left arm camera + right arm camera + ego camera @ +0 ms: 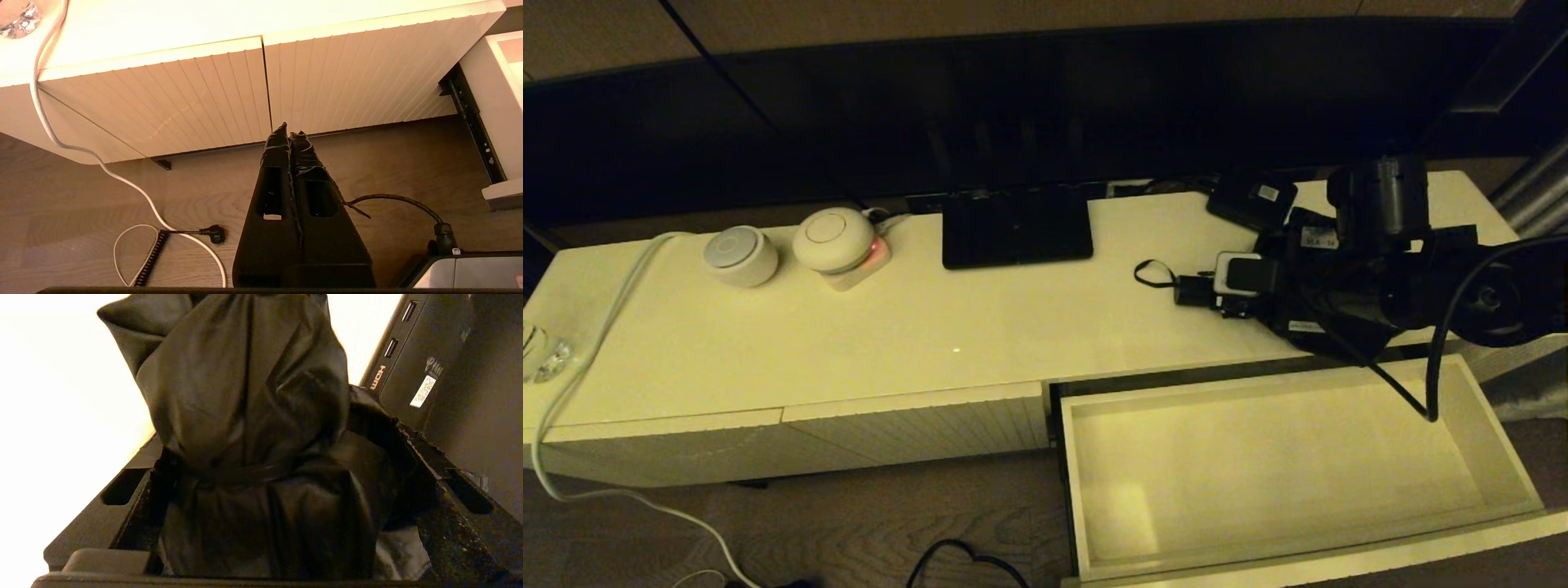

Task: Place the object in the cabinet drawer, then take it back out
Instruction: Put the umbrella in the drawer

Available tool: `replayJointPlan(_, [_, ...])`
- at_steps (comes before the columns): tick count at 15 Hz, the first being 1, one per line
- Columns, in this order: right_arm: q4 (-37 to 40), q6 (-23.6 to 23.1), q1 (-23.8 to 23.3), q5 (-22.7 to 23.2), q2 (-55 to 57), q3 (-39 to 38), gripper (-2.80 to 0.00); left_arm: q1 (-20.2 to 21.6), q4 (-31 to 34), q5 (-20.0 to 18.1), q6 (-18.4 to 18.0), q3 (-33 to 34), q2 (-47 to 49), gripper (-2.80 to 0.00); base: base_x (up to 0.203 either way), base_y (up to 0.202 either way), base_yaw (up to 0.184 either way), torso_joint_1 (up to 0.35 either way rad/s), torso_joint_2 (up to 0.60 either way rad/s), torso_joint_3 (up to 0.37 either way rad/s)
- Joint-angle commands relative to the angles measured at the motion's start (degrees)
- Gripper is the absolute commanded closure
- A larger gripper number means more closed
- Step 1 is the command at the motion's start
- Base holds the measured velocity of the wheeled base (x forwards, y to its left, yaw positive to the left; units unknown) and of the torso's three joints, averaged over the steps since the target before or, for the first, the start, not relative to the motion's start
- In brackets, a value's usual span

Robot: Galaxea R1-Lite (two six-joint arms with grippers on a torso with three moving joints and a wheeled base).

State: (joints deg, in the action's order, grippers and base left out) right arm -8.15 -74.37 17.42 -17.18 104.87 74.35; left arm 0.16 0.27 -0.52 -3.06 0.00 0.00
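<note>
Black umbrella on the counter, drawer open and bare

Black and baggy, the folded umbrella (249, 428) lies on the cream counter (915, 327), just behind the back edge of the open drawer (1499, 457) and toward that drawer's right end. Its short handle and thin strap loop (1152, 273) point away from the arm, toward the middle of the counter. The right gripper (261, 522) is down over the bundle: its fingers (122, 498) stand wide apart on either side of the fabric, straddling it without squeezing, so nothing is lifted yet.

By my reading the task is at its very start. The drawer is pulled out and its pale inside holds nothing, so the way in is ready, but the grasp, the carry into the drawer, the release and the taking back out all remain to do.

The left gripper (291, 141) hangs parked in front of the closed ribbed fronts (196, 94) beside the drawer, above the wooden floor (81, 228), its fingers pressed together and holding nothing.

Just behind the umbrella, farther from the drawer, lies a flat black box with a white label (1252, 198). Beyond the drawer's left end, at the back of the counter, stands a dark screen base (1016, 229), and farther that way sit two round pale devices (739, 255), one on a white power strip with a red light (862, 265). A white cable (605, 318) trails off the counter's far end down to the floor. Warm, dim light fills the room.
</note>
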Motion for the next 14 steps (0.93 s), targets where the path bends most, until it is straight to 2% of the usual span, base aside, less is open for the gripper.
replayJointPlan(1, [-0.15,-0.34,0.07,-0.54,0.16,-0.34,0.0,0.02,0.0,0.0,-0.02,0.18,0.0,0.0,0.0,0.0,0.0,0.0,0.0,0.0])
replayJointPlan(9, [0.32,-0.25,0.07,-0.75,0.0,-1.12,0.0,0.02,0.0,0.0,-0.02,0.18,0.0,0.0,0.0,0.0,0.0,0.0,0.0,0.0])
replayJointPlan(14, [0.65,-0.66,1.68,-1.2,-5.49,-2.17,0.0,0.02,0.0,0.0,-0.02,0.18,0.0,0.0,0.0,0.0,0.0,0.0,0.0,0.0])
